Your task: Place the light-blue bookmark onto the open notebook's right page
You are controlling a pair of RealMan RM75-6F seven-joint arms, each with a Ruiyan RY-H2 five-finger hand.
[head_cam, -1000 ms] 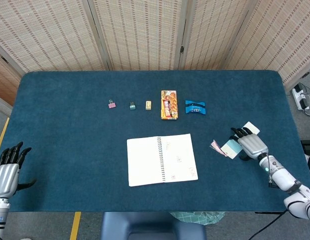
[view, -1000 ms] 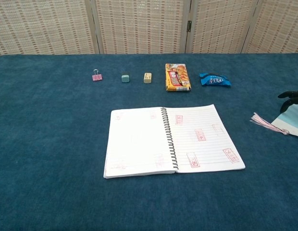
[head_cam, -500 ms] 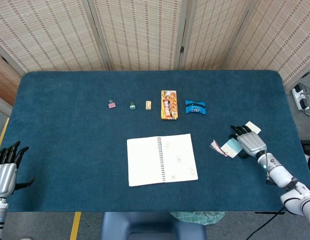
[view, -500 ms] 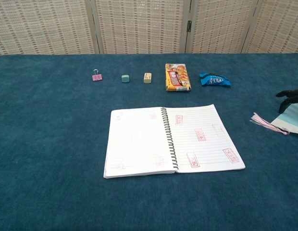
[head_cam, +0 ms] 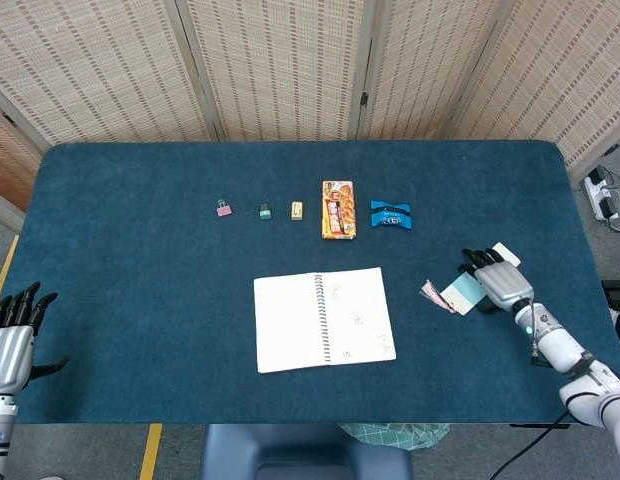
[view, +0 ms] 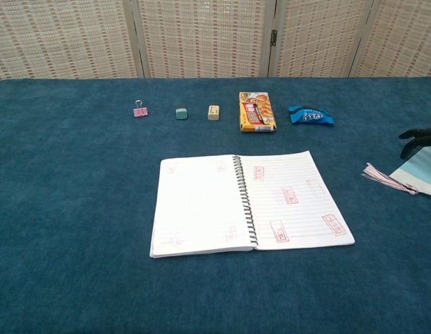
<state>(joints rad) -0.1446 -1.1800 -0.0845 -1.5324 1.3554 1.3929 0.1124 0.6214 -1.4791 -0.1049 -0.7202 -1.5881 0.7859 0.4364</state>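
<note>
Right hand settles over bookmark; no lift yet.
Over the last second the right hand (head_cam: 498, 284) creeps slightly toward upper left of the head view, fingers draped on the light-blue bookmark (head_cam: 462, 295), which barely shifts and lies flat on the table (head_cam: 140, 260), tassel end toward the notebook (head_cam: 324, 319). Whether a grip is closed: cannot tell. Bookmark sits right of centre, apart from the right page (view: 295, 200). Left hand (head_cam: 12, 345) idles at lower left, fingers apart, empty. Judgement: grasp step under way, transfer still ahead.
</note>
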